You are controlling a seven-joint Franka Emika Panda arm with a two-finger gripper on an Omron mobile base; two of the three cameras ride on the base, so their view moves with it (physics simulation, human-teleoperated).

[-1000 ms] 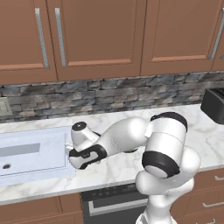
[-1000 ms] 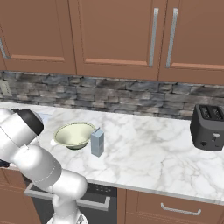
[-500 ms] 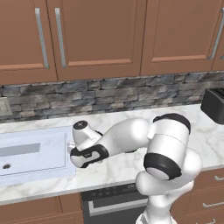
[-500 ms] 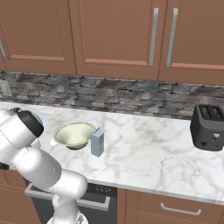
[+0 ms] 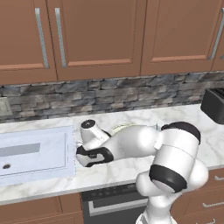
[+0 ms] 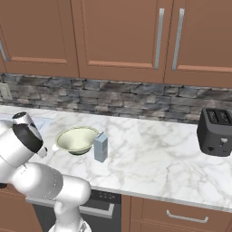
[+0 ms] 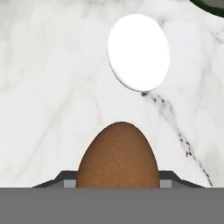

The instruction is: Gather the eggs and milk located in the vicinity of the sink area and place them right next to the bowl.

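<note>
Since a second ago the arm has swung away from the sink (image 5: 35,153), gripper (image 7: 118,183) clenched on the brown egg (image 7: 118,157); beyond it, apart, the white egg (image 7: 138,51) lies on marble

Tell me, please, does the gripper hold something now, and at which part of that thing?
Yes: the brown egg. The fingers press its lower sides, left and right, while the white egg lies free on the marble counter.
</note>
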